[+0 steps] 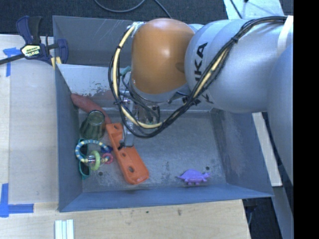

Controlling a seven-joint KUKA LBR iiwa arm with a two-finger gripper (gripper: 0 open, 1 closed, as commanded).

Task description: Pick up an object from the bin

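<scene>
Orange-capped arm [162, 56] points down from the right above the orange toy [130, 164]; its grip can't be told.

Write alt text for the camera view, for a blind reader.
A silver robot arm with an orange wrist cover reaches from the right into a grey metal bin, its end above a long orange plastic toy at the left. Beside that lie a dark green cup and a colourful ring rattle; a purple dinosaur lies apart at lower right.
</scene>
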